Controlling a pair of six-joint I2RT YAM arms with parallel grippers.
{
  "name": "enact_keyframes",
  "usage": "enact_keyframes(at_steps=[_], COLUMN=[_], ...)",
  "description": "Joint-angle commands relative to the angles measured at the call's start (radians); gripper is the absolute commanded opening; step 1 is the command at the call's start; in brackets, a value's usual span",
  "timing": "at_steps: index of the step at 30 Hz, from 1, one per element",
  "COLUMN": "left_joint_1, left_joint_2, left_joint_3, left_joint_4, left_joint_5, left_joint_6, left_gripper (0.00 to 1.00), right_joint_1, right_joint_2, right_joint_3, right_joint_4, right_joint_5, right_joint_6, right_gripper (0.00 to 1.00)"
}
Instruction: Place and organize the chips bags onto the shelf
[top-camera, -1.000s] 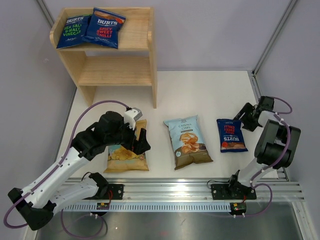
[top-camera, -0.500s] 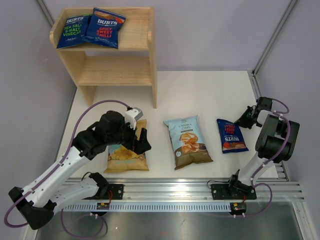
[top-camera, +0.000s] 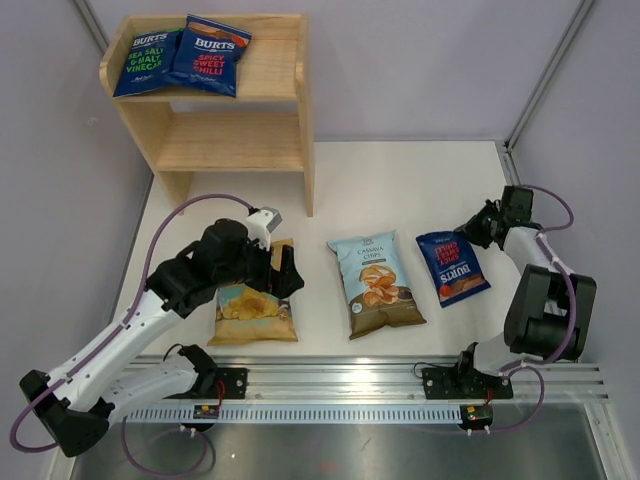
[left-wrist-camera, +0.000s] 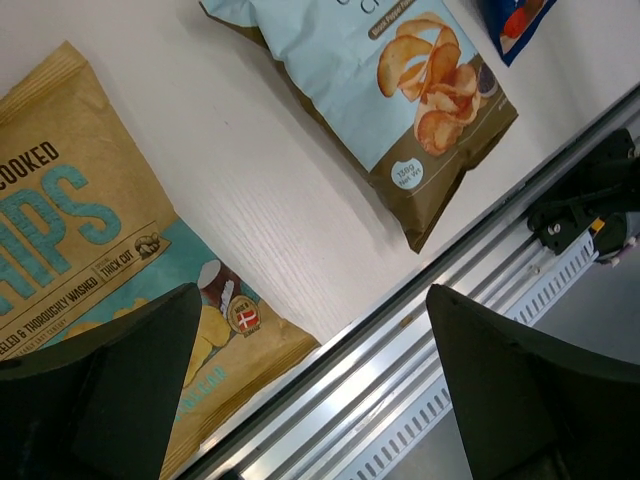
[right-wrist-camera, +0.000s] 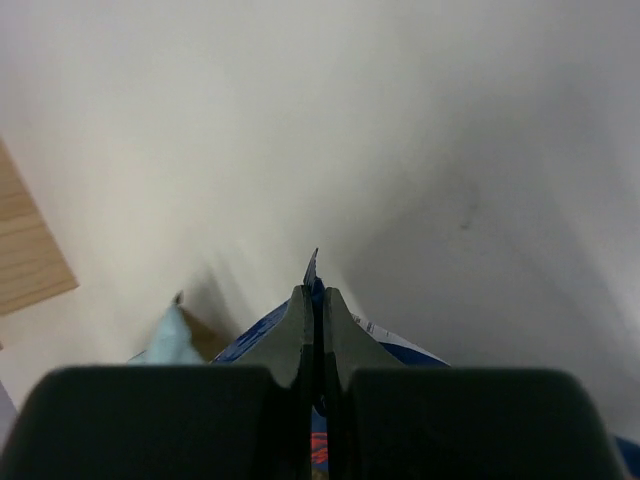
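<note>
My right gripper (top-camera: 478, 228) is shut on the top edge of a small dark-blue BURTS chips bag (top-camera: 452, 266) at the table's right side. In the right wrist view the bag's edge (right-wrist-camera: 313, 262) pokes up between the closed fingertips (right-wrist-camera: 313, 300). My left gripper (top-camera: 277, 274) hovers open over the yellow chips bag (top-camera: 252, 308), whose lower corner (left-wrist-camera: 120, 260) shows between the wide-apart fingers (left-wrist-camera: 520, 400). The light-blue Cassava bag (top-camera: 375, 283) lies flat mid-table. Two more BURTS bags (top-camera: 182, 58) rest on the top tier of the wooden shelf (top-camera: 270, 140).
The shelf's lower tier (top-camera: 235, 142) holds nothing. A metal rail (top-camera: 350, 380) runs along the near table edge. Enclosure walls stand near the right arm (top-camera: 545, 300).
The right gripper closed on the dark-blue bag's top edge and pulled it slightly left, tilting it. The left arm barely shifted.
</note>
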Motion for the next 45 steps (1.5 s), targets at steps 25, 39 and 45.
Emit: enact_keyframes(at_steps=[25, 39, 45], left_joint_1=[-0.002, -0.047, -0.047], left_joint_2=[0.042, -0.008, -0.05], left_joint_3=[-0.43, -0.476, -0.458], left_joint_4=[1.522, 1.499, 1.458], left_joint_5=[0.14, -0.05, -0.027], left_joint_6=[-0.052, 0.054, 0.051], left_gripper=[0.99, 0.9, 0.35], right_joint_1=[0.739, 0.98, 1.017], right_joint_2=[-0.42, -0.365, -0.374], right_joint_3=[0.159, 0.156, 0.156], right_joint_4=[0.288, 0.468, 0.474], right_joint_5=[0.146, 0.189, 0.221], right_joint_6=[0.56, 0.705, 0.71], right_gripper=[0.0, 0.0, 0.0])
